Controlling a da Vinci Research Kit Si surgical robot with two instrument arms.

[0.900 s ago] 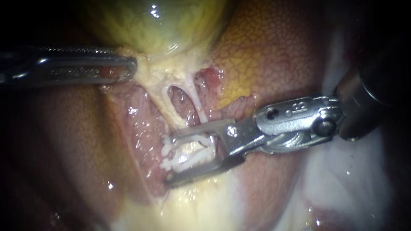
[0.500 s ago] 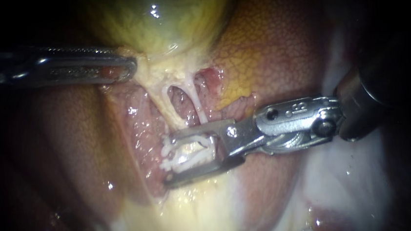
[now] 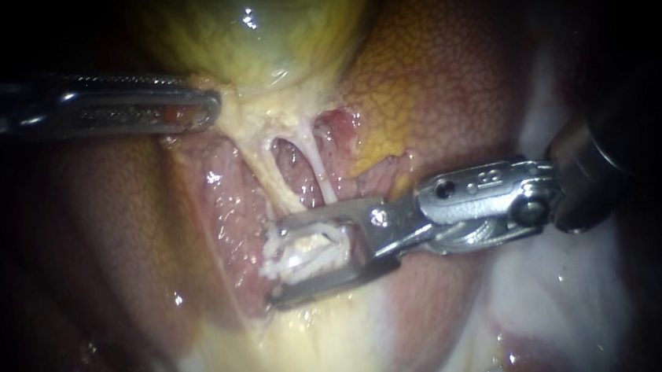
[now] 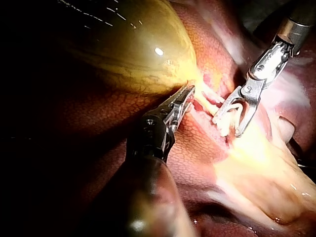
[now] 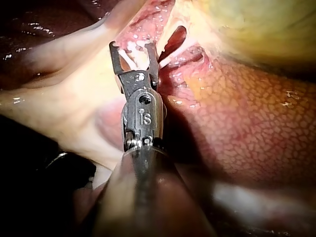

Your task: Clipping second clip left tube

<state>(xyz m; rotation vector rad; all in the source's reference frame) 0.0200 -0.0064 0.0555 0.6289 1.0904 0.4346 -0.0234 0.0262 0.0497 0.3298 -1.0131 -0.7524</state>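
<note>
Worry here is the left tube (image 3: 274,179) getting only half caught, or the right tube (image 3: 316,167) getting grabbed along with it; both dive behind the upper jaw close together, so a clip closed at a slant would probably do that; too much pull could also tear it, it's thin. The left tube looks pale, skinny and taut, running from the gallbladder (image 3: 256,34) down to the jaws, small window between it and its neighbour; the right instrument (image 3: 274,263) has its jaws pressing a white clip (image 3: 305,251) from both sides right there, how much tube sits inside can't be told; the left instrument (image 3: 210,109) is clamped on the gallbladder's pale edge; liver (image 3: 448,66) all around.
</note>
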